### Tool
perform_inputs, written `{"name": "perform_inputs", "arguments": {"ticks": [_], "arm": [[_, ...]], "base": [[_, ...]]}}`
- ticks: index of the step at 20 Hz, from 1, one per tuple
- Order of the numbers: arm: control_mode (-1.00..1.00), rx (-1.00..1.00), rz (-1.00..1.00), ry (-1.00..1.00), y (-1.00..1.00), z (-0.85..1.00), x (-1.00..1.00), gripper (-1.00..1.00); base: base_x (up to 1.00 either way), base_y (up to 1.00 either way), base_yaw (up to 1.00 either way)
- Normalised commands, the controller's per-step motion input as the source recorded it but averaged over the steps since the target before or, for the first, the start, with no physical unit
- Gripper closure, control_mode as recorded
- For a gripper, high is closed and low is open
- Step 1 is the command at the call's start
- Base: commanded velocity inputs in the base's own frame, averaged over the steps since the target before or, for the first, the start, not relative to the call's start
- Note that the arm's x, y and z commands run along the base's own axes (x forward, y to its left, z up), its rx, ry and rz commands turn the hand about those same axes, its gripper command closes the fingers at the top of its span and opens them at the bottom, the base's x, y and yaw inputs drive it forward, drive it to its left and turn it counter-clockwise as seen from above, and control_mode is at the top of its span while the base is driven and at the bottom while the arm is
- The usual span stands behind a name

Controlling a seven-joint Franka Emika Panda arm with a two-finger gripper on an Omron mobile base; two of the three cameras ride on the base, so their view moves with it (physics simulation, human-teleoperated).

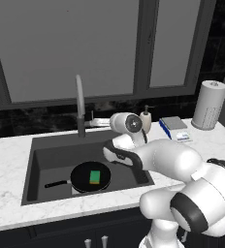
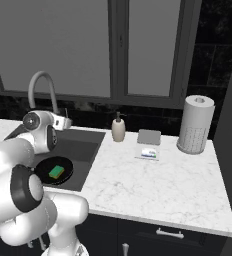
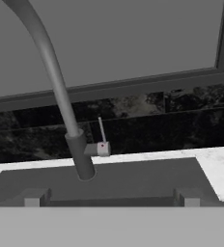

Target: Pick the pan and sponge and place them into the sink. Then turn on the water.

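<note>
The black pan (image 1: 83,180) lies flat on the bottom of the dark grey sink (image 1: 51,154), its handle pointing left. The green sponge (image 1: 94,177) rests on the pan, and both show again as pan (image 2: 44,172) and sponge (image 2: 56,172) in the right base view. My gripper (image 3: 110,198) is open and empty, its fingertips (image 3: 34,198) spread wide. It hovers over the sink's back part and faces the grey gooseneck faucet (image 3: 61,91) and its small side lever (image 3: 102,140), a short way off from both.
A soap dispenser (image 1: 146,118) stands right of the sink at the back. Further right are a small blue and white scale with a grey top, and a paper towel roll (image 2: 195,125). Windows rise behind the faucet (image 1: 79,106).
</note>
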Motion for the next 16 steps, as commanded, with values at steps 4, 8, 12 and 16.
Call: {"name": "perform_inputs", "arguments": {"ticks": [4, 8, 12, 16], "arm": [[-1.0, 0.0, 0.0, 0.0, 0.0, -0.14, 0.37, -1.0], [-1.0, 0.0, 0.0, -0.01, 0.0, -0.01, 0.3, -1.0], [-1.0, 0.0, 0.0, -0.03, 0.0, -0.11, 0.19, -1.0], [-1.0, 0.0, 0.06, -0.11, 0.0, -0.2, 0.13, -1.0]], "base": [[0.0, 0.0, 0.0], [0.0, 0.0, 0.0], [0.0, 0.0, 0.0], [0.0, 0.0, 0.0]]}}
